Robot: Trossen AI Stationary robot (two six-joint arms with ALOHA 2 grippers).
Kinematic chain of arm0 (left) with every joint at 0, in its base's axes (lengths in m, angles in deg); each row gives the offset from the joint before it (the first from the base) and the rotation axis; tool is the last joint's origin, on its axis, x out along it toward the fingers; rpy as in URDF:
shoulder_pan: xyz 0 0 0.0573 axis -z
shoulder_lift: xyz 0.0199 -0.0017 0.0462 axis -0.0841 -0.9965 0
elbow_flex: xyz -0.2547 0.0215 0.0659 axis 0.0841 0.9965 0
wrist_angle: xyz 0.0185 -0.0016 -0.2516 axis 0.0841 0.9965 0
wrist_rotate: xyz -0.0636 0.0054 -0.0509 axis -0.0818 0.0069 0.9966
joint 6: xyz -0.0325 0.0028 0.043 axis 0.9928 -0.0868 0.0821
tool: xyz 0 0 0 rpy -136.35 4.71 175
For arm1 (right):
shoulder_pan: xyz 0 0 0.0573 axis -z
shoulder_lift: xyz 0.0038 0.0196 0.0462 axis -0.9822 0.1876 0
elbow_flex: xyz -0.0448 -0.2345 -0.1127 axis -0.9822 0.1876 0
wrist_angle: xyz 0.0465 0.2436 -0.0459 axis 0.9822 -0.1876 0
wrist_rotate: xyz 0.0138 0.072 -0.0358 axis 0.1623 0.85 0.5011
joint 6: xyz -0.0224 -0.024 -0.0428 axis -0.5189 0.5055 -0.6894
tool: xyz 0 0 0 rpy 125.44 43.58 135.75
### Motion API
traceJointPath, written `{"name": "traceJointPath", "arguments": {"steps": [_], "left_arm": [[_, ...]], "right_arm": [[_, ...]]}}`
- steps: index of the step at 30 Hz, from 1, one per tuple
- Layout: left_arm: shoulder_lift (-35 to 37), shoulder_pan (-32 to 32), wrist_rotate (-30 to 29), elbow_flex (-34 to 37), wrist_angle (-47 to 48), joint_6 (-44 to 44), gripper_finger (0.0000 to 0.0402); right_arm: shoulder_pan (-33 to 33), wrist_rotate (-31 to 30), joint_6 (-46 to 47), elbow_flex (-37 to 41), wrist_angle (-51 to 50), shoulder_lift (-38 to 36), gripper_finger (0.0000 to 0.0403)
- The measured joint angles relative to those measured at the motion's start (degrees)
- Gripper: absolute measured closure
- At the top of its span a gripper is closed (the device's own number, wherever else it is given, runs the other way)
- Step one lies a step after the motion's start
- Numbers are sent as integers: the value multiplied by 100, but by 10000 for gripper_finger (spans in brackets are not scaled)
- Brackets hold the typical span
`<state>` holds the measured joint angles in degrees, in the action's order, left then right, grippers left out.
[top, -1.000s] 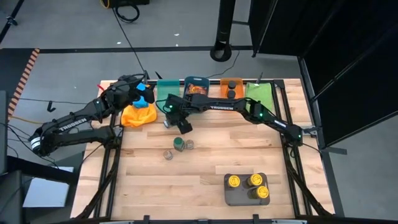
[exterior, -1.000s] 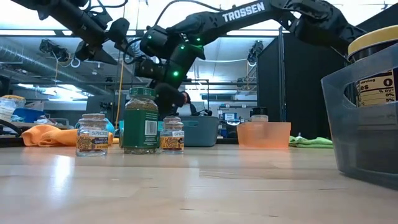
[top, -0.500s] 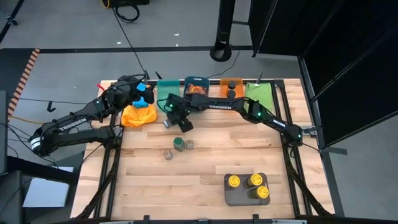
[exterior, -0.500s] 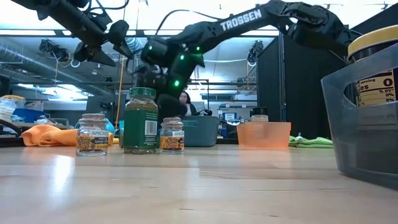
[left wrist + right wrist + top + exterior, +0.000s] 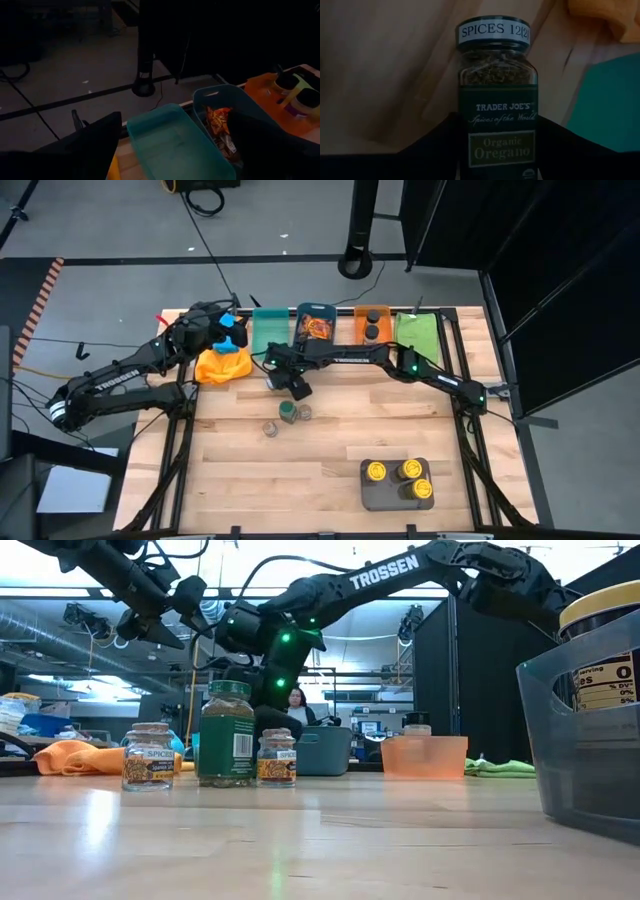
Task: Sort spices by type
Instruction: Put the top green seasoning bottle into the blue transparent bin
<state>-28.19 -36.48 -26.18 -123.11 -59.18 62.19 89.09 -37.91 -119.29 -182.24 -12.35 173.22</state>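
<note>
With the right gripper (image 5: pixel 291 383) pinching the oregano jar (image 5: pixel 497 107) near its base, any tilt could let it slip onto the table (image 5: pixel 330 445).

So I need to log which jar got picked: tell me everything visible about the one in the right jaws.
The oregano jar is clear glass holding dried green flakes, with a dark label reading Trader Joe's Organic Oregano and a white band reading SPICES. The right gripper holds it, jaws against both sides of its lower half, above the wooden table near the teal bin.
</note>
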Motion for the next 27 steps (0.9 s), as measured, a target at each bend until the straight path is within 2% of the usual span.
{"name": "traceJointPath", "arguments": {"steps": [6,10,15,21,27], "left_arm": [[0,0,2,0,-11,0,32],[0,0,74,0,-53,11,32],[0,-1,524,0,-231,-3,32],[0,0,1446,0,-969,-164,32],[0,-1,1600,0,-1098,-396,32]], "right_arm": [[38,86,701,20,14,-262,196],[250,471,1320,9,182,-548,196],[553,616,1723,11,315,-879,196],[873,765,2199,9,467,-1274,196],[1018,934,2399,8,909,-1691,196]]}}
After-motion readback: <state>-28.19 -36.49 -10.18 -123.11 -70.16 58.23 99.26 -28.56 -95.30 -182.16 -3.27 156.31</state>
